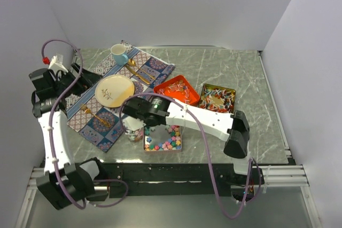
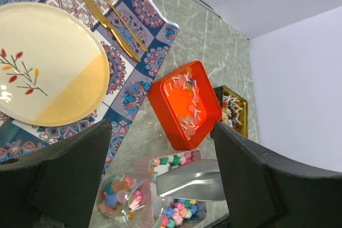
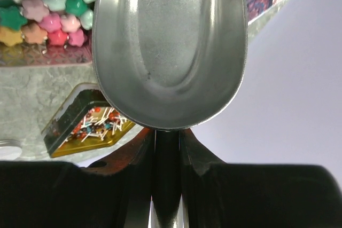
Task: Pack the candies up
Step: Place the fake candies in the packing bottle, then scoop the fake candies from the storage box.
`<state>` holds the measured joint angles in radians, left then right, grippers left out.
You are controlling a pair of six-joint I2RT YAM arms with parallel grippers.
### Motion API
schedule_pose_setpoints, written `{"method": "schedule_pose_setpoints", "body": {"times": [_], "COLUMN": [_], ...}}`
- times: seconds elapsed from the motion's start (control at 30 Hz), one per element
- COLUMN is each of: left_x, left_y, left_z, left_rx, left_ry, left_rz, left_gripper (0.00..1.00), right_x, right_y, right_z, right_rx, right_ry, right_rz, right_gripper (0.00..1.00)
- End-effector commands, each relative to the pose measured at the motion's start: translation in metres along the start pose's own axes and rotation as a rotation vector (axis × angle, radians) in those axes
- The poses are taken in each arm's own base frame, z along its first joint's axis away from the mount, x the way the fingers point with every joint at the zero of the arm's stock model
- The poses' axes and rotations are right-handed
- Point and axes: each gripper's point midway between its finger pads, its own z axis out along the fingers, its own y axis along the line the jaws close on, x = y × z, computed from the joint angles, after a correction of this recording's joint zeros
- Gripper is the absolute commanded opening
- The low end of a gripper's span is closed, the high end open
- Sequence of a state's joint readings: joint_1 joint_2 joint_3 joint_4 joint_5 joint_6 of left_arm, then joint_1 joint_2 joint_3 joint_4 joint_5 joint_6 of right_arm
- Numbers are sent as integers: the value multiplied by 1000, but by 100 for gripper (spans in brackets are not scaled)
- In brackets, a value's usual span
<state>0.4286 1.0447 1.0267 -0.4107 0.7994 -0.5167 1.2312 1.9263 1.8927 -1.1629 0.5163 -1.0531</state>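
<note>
**A:** How did the right gripper (image 3: 167,150) stand?

**B:** Its 2 fingers were clamped together on the handle of the silver scoop (image 3: 168,46), with the bowl pointing away from the wrist.

**A:** What lay around it, seen from above?

**B:** A glass jar (image 1: 133,131) sat just beside the gripper at 6 o'clock, with mixed star-shaped sweets inside. At 5 o'clock lay a shallow tin (image 1: 162,150) holding the star candies (image 1: 165,142) in pink, green, blue and yellow.

**A:** Were there other tins?

**B:** There were 2 more. A red tin (image 2: 168,118) at 2 o'clock carried thin pale pieces and some pinkish lumps. Just beside it, at 3 o'clock, a gold tin (image 1: 203,93) held the wrapped candies (image 1: 217,100) in red, white and blue.

**A:** And the other arm?

**B:** The left gripper (image 2: 160,148) was well apart at 10 o'clock. Its jaws were spread wide and held nothing. It hung over the patterned placemat (image 1: 155,68), near the cream plate (image 1: 114,90).
</note>
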Motion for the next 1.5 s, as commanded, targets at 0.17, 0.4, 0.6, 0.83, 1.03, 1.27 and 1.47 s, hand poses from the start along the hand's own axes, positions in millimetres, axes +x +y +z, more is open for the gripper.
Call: {"method": "schedule_pose_setpoints", "body": {"times": [0.17, 0.4, 0.6, 0.83, 1.03, 1.27, 1.47], "left_x": [2, 64, 98, 118, 119, 121, 111], "left_y": [-51, -116, -159, -170, -167, -155, -135], "left_z": [83, 163, 222, 237, 222, 205, 189], "left_rx": [156, 350, 456, 487, 482, 474, 442], "left_ry": [224, 455, 528, 557, 560, 562, 523], "left_rz": [119, 226, 243, 173, 199, 137, 96], "left_gripper": [80, 77, 77, 77, 77, 77, 77], "right_x": [161, 271, 325, 360, 383, 398, 391], "right_y": [0, 79, 137, 163, 145, 118, 106], "right_z": [-24, 1, 0, -12, -15, -2, 18], "right_rx": [-41, -165, -295, -376, -421, -396, -405], "right_ry": [57, 264, 464, 647, 752, 793, 743], "right_rz": [590, 883, 938, 673, 480, 238, 94], "right_gripper": [0, 0, 0, 0, 0, 0, 0]}}
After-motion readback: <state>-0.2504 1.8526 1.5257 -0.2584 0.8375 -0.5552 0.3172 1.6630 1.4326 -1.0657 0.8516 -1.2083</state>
